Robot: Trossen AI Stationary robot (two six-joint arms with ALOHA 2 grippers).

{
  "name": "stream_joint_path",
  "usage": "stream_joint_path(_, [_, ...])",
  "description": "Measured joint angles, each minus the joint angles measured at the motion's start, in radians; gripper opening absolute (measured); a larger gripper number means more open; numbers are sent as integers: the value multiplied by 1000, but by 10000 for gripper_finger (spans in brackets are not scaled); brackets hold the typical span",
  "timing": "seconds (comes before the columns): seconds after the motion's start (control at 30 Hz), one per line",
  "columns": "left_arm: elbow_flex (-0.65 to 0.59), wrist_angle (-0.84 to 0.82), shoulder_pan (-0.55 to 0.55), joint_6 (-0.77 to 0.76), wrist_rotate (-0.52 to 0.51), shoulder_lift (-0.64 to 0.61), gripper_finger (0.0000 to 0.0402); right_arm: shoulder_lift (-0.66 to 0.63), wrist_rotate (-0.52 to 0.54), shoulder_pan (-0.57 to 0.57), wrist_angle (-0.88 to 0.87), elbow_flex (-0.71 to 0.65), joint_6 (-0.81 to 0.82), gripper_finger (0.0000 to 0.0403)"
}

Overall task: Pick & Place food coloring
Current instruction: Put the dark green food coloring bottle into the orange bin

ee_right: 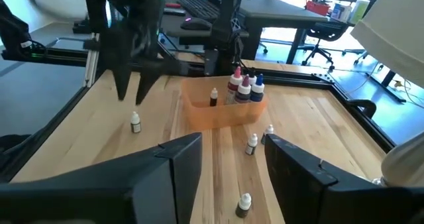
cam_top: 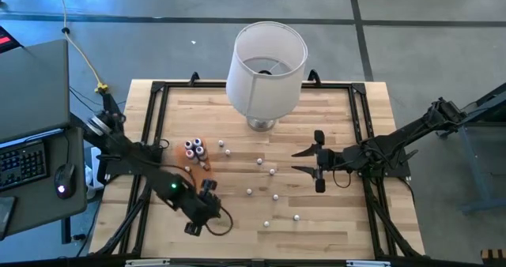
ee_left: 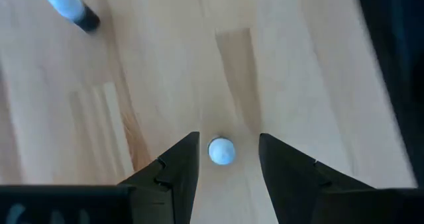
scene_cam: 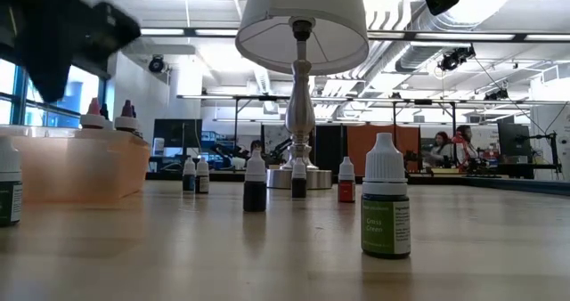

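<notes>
I have the left gripper [ee_left: 226, 168] spread open straddling a tiny white-capped plastic food-coloring bottle [ee_left: 221, 151] at lower centre of the frame; it looks light, rigid, tippy, so I'd pinch its body below the cap.

You get bright, even light from ceiling strips [scene_cam: 445, 36] overhead; shadows on the tabletop [cam_top: 348, 219] stay soft. The left gripper [scene_cam: 62, 43] smears with motion blur above the table. One far bottle [ee_left: 71, 7] blurs too.

Upright bottles [scene_cam: 386, 197], lamp [scene_cam: 302, 34], orange tray [scene_cam: 76, 163]
</notes>
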Motion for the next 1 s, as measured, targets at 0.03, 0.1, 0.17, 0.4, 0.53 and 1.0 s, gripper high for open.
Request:
stream_joint_path(0.03, [0,0,0,0,14,18,153,0,0,0,0,0,0,157])
stream_joint_path(0.1, [0,-4,1,0,24,44,153,0,0,0,0,0,0,158])
stream_joint_path(0.17, [0,-5,1,1,25,64,153,0,0,0,0,0,0,159])
stream_joint_path(0.4, [0,-3,1,2,8,80,153,0,-1,0,1,0,0,159])
stream_joint_path(0.53, [0,-3,1,0,10,80,153,0,-1,0,2,0,0,158])
stream_joint_path(1.0, [0,7,2,-11,11,98,93,0,-1,0,2,0,0,161])
